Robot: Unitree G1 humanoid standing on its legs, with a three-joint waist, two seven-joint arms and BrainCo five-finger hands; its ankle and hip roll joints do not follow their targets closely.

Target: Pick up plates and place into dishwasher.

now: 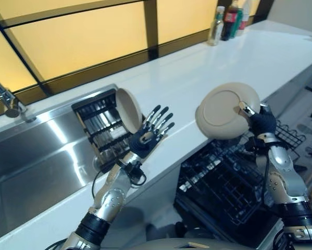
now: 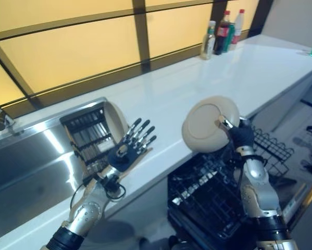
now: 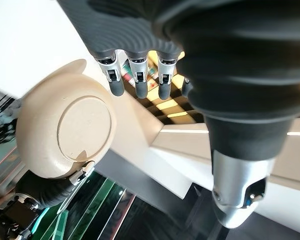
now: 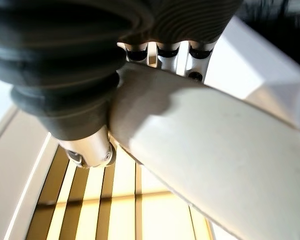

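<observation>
Up in the left eye view, the right hand (image 1: pixel 260 121) pinches a beige plate (image 1: pixel 224 110) by its rim, above the dishwasher rack (image 1: pixel 223 187). Leftward, the left hand (image 1: pixel 151 130) hangs spread before another plate (image 1: pixel 128 110) in the sink rack (image 1: pixel 101 125). Right wrist view: fingers (image 4: pixel 162 52) curl over the plate's edge.

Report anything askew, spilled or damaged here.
Nothing looks spilled or broken. The right hand holds a beige plate tilted on edge above the open dishwasher rack. Another plate stands upright in the sink rack, by the open left hand.
</observation>
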